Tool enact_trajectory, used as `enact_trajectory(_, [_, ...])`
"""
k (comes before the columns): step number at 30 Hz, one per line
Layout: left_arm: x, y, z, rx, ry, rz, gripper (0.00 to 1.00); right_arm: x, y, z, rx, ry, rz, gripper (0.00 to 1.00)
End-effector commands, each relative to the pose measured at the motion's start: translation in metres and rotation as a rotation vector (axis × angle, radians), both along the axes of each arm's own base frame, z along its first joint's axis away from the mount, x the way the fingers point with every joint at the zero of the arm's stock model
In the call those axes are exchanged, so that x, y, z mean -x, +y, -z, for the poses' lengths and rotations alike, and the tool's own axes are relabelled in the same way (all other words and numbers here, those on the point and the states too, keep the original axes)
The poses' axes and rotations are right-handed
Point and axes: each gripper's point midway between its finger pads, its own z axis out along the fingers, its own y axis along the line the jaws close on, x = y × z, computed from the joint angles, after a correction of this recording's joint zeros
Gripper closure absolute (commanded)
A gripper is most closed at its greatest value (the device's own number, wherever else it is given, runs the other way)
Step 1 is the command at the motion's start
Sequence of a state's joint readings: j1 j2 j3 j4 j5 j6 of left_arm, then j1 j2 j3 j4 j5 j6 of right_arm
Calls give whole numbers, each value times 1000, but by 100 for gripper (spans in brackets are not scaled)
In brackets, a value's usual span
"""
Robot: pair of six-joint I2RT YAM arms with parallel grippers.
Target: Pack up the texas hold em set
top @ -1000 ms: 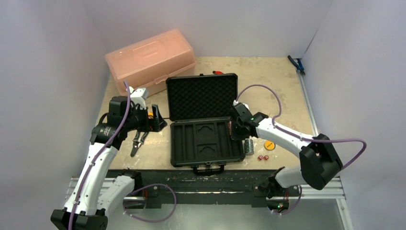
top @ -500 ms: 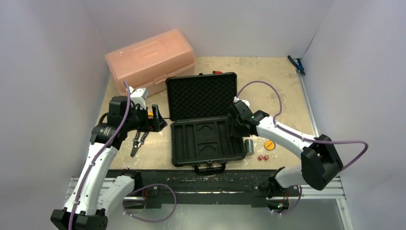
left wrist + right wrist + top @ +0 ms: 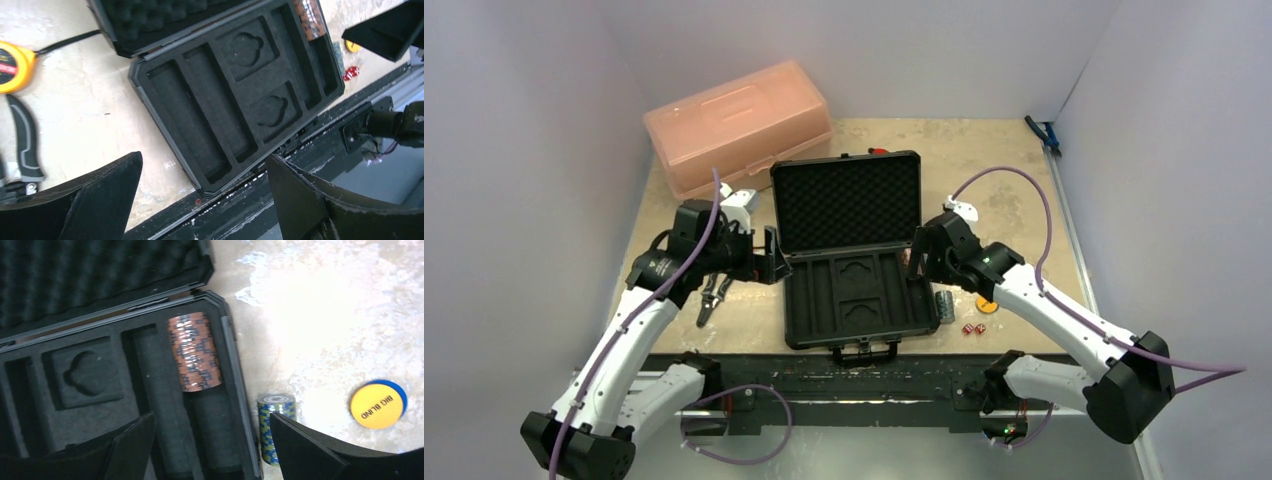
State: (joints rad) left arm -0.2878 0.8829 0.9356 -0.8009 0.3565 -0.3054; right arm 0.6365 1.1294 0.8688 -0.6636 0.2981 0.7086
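The black case (image 3: pixel 856 300) lies open, its foam-lined lid (image 3: pixel 846 203) tilted back. A brown-red chip stack (image 3: pixel 194 351) lies on its side in the far end of the tray's rightmost slot. My right gripper (image 3: pixel 212 420) hovers open above that slot's near end, holding nothing. A blue-and-green chip stack (image 3: pixel 275 427) lies on its side on the table against the case's right wall. A yellow BIG BLIND disc (image 3: pixel 377 406) lies further right with a blue edge showing under it. Two red dice (image 3: pixel 972 328) sit nearby. My left gripper (image 3: pixel 203 165) hangs open and empty by the case's left side.
A pink translucent box (image 3: pixel 739 125) stands at the back left. A yellow tape measure (image 3: pixel 12 60) and a black-handled tool (image 3: pixel 25 140) lie left of the case. A blue-handled tool (image 3: pixel 1044 133) rests at the back right corner. The metal rail (image 3: pixel 864 375) runs along the near edge.
My right gripper has opened, left the brown-red chip stack in the right slot and drawn back. The left gripper has swung right towards the case and opened a little wider.
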Motion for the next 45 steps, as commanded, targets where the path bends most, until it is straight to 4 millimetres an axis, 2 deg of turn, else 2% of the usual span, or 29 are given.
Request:
enact_trajectory(1, [-3, -22, -17, 31, -28, 52, 4, 2, -26, 5, 35, -13, 176, 12])
enact_trajectory(7, [-2, -43, -20, 2, -18, 105, 4, 11, -46, 18, 61, 11, 320, 19])
enact_trajectory(14, [-1, -75, -22, -22, -24, 167, 4, 30, -57, 37, 31, 47, 408, 23])
enact_trajectory(22, [-2, -118, -12, -37, 1, 246, 4, 41, -62, 58, -6, 59, 464, 24])
enact_trajectory(28, [0, -139, -5, -51, 13, 285, 5, 41, -61, 64, -23, 54, 469, 25])
enact_trajectory(34, [3, -149, 4, -68, 28, 304, 6, 42, -58, 72, -20, 70, 442, 27])
enact_trajectory(40, [5, -151, 8, -83, 28, 307, 6, 41, -44, 80, -31, 95, 342, 31])
enact_trajectory(45, [6, -149, 10, -90, 27, 302, 6, 29, -27, 78, -26, 90, 213, 29])
